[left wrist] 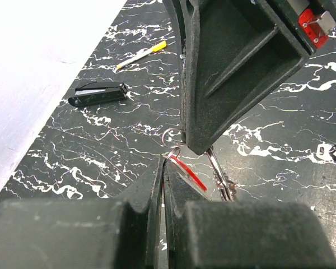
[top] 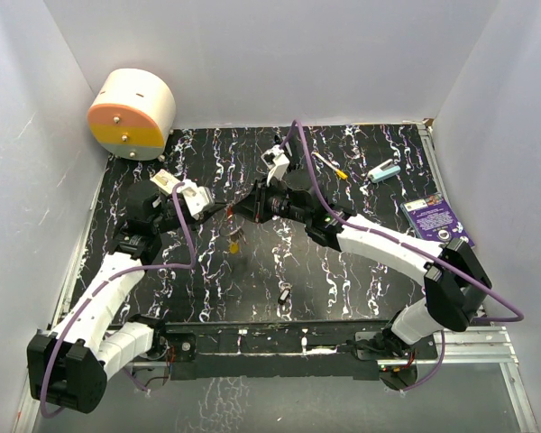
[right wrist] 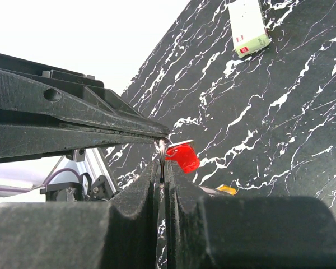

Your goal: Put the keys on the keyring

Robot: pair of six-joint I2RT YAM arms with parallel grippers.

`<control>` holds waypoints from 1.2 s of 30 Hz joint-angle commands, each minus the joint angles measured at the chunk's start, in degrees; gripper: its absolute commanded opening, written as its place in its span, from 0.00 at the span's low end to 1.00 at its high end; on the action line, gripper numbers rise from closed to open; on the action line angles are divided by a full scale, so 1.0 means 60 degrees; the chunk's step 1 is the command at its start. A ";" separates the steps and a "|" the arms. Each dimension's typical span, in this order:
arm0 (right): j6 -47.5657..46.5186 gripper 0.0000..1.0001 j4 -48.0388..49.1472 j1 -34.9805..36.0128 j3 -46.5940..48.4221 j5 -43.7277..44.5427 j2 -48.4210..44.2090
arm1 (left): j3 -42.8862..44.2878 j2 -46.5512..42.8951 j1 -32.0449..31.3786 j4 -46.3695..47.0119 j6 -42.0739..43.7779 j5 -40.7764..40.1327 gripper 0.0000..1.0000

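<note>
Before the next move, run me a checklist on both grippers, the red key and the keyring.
1. Left gripper shut: ok.
2. Right gripper shut: ok.
3. Red key at the point where the two gripper tips meet: ok.
4. Which gripper clamps the red key: cannot tell.
5. Red key threaded on the keyring: cannot tell. The wire shows beside the key, but where they join is hidden.
6. Black key on the keyring: not ok. It lies alone on the table.
</note>
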 commanded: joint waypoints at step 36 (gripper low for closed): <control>0.0037 0.08 0.0462 -0.0063 0.0297 0.0265 -0.0428 | -0.0308 -0.0519 -0.0146 0.0455 -0.0146 0.0327 0.00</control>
